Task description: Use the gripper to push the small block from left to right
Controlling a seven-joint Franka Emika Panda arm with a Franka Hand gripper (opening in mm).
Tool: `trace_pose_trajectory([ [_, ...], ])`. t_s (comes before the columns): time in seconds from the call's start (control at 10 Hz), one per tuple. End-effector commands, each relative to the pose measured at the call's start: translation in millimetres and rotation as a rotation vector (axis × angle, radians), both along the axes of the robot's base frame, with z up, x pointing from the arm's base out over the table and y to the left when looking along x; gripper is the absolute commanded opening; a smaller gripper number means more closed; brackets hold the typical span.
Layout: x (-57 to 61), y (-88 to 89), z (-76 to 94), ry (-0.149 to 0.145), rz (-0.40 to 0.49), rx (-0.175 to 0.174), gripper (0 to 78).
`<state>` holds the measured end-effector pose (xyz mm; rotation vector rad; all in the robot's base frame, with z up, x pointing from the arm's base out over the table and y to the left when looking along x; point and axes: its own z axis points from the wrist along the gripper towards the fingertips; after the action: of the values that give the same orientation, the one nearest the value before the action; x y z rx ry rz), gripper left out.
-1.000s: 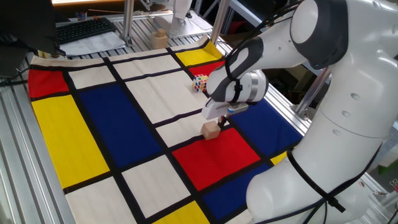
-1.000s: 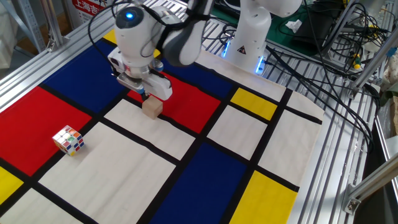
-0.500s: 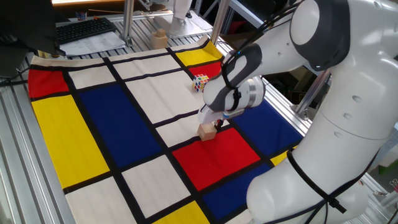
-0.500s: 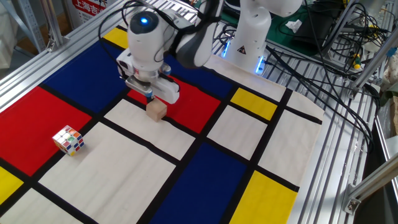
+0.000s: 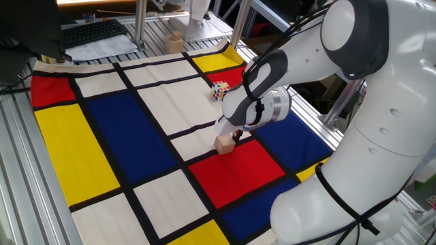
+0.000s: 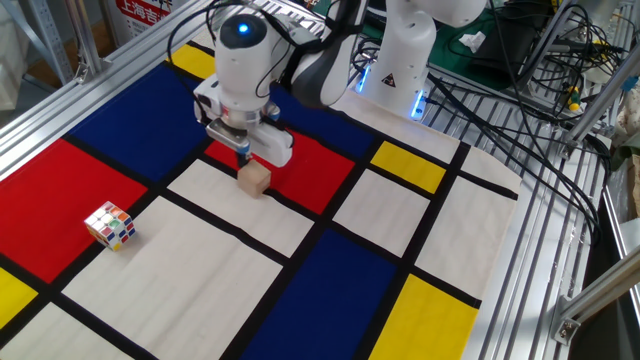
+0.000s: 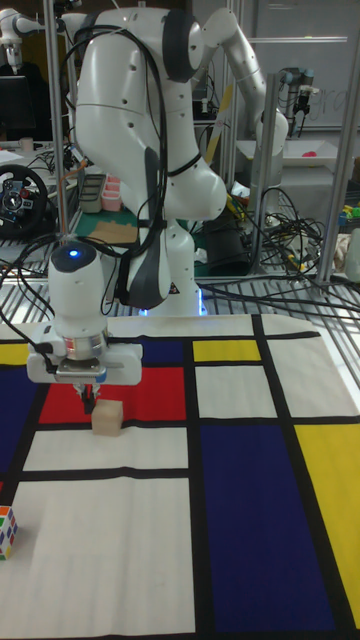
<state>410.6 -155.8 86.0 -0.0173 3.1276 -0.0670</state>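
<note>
The small block (image 5: 223,143), a plain tan wooden cube, sits on the black line between a white and a red field of the mat; it also shows in the other fixed view (image 6: 254,178) and the tall view (image 7: 106,418). My gripper (image 5: 236,136) is shut, its black tip low over the red field and right against the block's side. The other fixed view has the gripper (image 6: 243,156) just behind the block, and in the tall view the gripper (image 7: 89,403) stands at the block's left. Nothing is held.
A multicoloured puzzle cube (image 6: 111,225) lies on the mat well apart from the block, also seen as the puzzle cube (image 5: 219,90). The robot base (image 6: 400,60) stands at the mat's far edge. Cables (image 6: 560,120) and aluminium rails border the mat.
The gripper has slid along the mat with the block pushed ahead of it, to the right in the other fixed view. The puzzle cube has not moved.
</note>
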Motion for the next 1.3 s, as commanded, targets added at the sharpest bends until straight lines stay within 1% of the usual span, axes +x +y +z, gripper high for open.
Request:
trace_pose_trajectory([
  [0.1,9.6,0.7,5.6,-0.016,0.003,-0.002,0.0],
  [0.2,11.5,0.6,6.5,-0.015,0.003,-0.002,0.0],
  [0.6,10.7,5.6,4.2,-0.005,-0.009,0.0,0.0],
  [0.7,8.0,14.7,2.0,-0.001,-0.024,0.001,0.0],
  [0.8,7.5,16.1,1.9,-0.001,-0.026,0.001,0.0],
  [0.9,4.2,23.8,1.3,0.005,-0.036,0.004,0.0],
  [1.1,1.9,31.0,-1.8,0.0,-0.048,0.005,0.0],
  [1.3,-0.7,34.6,1.0,0.0,-0.058,0.006,0.0],
])
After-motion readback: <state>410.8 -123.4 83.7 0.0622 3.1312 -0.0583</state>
